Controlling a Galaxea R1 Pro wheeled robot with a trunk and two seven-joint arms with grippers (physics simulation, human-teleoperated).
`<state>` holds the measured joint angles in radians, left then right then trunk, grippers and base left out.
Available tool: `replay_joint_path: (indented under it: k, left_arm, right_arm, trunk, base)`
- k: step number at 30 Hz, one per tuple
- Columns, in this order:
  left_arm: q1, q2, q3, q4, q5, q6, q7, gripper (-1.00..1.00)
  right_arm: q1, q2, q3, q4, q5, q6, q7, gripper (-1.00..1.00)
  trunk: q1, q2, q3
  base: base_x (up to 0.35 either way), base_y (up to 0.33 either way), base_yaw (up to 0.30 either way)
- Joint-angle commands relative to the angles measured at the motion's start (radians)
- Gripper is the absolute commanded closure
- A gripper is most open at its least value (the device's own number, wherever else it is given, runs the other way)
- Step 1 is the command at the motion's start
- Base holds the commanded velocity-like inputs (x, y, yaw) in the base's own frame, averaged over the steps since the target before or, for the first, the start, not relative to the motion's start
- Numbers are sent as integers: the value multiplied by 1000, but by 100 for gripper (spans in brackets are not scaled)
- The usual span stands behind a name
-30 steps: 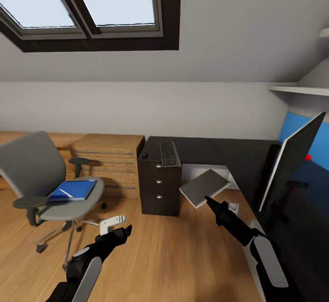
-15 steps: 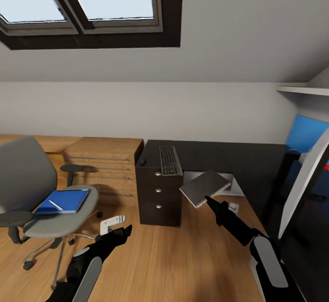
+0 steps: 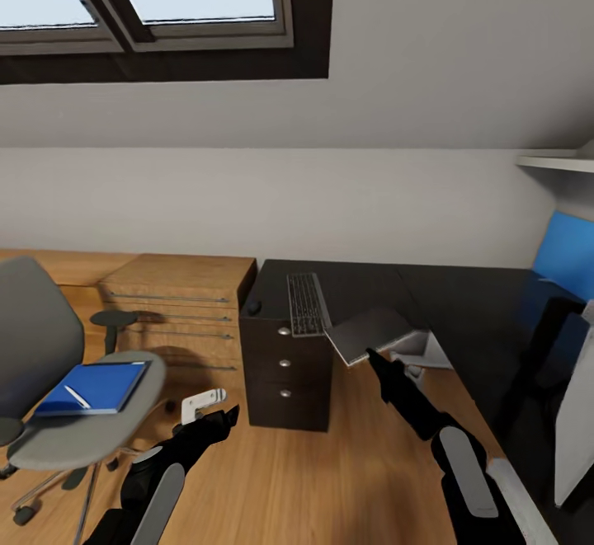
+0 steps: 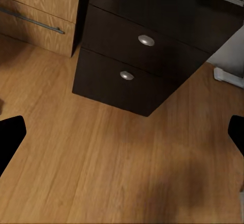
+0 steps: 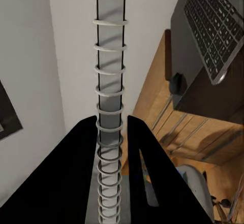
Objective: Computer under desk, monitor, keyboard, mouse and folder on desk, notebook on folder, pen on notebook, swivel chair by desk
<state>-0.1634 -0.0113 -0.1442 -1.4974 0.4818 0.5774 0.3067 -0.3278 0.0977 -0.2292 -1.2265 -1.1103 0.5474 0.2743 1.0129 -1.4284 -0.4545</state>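
The right gripper (image 3: pixel 369 354) has its jaws pinched on the spiral-bound edge of the notebook (image 3: pixel 370 334), which hangs in the air, tilted, just beside the drawer unit (image 3: pixel 285 368) and in front of the surface (image 3: pixel 462 302). In the right wrist view the black fingers (image 5: pixel 84 168) close on either side of the wire binding of the notebook (image 5: pixel 110 71). The keyboard (image 3: pixel 306 303) lies on the surface above the drawer unit, its near end slightly past the edge, and the mouse (image 3: pixel 253 307) sits just beside it, toward the wooden chest (image 3: pixel 177 302). In the right wrist view the keyboard (image 5: pixel 216 23) and mouse (image 5: pixel 178 83) show again, close together. The left gripper (image 3: pixel 221 418) hangs low over the wooden floor (image 3: pixel 330 479), in front of the drawer unit; in the left wrist view its dark fingertips (image 4: pixel 10 137) stand far apart at the two edges, so the jaws are spread and hold nothing, with the drawer unit (image 4: pixel 147 56) ahead. The chair (image 3: pixel 49 397) stands well apart from the drawer unit, in front of the chest, with the blue folder (image 3: pixel 92 386) flat on its seat and the pen (image 3: pixel 77 397) on top of the folder. The monitor (image 3: pixel 575 413) stands on the surface far from the drawer unit, cut off by the picture's edge.
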Motion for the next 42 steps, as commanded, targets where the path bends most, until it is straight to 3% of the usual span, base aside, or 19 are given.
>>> replay_joint_path:
  k: [1, 6, 7, 8, 12, 14, 16, 17, 18, 24, 32, 42]
  left_arm:
    - [-1, 0, -1, -1, 11, 3, 9, -100]
    - [-1, -1, -1, -1, 11, 2, 9, -100]
    - [-1, -1, -1, -1, 11, 2, 9, -100]
    - [-1, -1, -1, -1, 11, 3, 9, -100]
    - [-1, -1, -2, -1, 11, 3, 9, -100]
    - [-1, 0, -2, -1, 11, 4, 8, -100]
    - [-1, 0, -2, -2, 11, 4, 8, -100]
    - [-1, 0, -2, -2, 12, 4, 8, -100]
    - [-1, 0, -2, -1, 12, 4, 8, -100]
    - [-1, 0, -2, -1, 13, 4, 8, -100]
    - [-1, 0, -2, -3, 12, 2, 9, -100]
    - [-1, -1, -2, -10, 15, 3, 9, -100]
  right_arm:
    - [-2, 8, -3, 0, -8, -15, -9, 100]
    - [-19, 44, 0, 1, -9, -169, -99, 100]
    - [-56, 56, 0, 3, -10, -293, -152, 100]
    - [-76, 59, 0, 7, -11, -362, -171, 100]
    - [-107, 62, 1, 48, -19, -539, -199, 100]
    - [-117, 62, 0, 94, -45, -642, -207, 100]
    - [-120, 62, -1, 119, -75, -679, -209, 100]
    - [-121, 62, -2, 126, -86, -687, -210, 100]
    - [-122, 63, -2, 161, -127, -705, -210, 100]
    - [-123, 61, -1, 239, -161, -714, -210, 100]
    - [-123, 62, -1, 264, -171, -714, -210, 100]
    - [-122, 61, -1, 281, -172, -685, -200, 100]
  trunk:
    - [1, -1, -1]
    - [1, -1, -1]
    - [1, -1, -1]
    - [1, -1, -1]
    - [1, -1, -1]
    - [1, -1, -1]
    - [1, -1, -1]
    - [1, -1, -1]
    - [1, -1, -1]
    - [1, -1, -1]
    - [1, -1, -1]
    - [1, -1, -1]
  base:
    - [326, 0, 0]
    - [326, 0, 0]
    - [326, 0, 0]
    - [326, 0, 0]
    - [326, 0, 0]
    - [326, 0, 0]
    - [326, 0, 0]
    - [326, 0, 0]
    - [326, 0, 0]
    - [326, 0, 0]
    - [282, 0, 0]
    - [44, 0, 0]
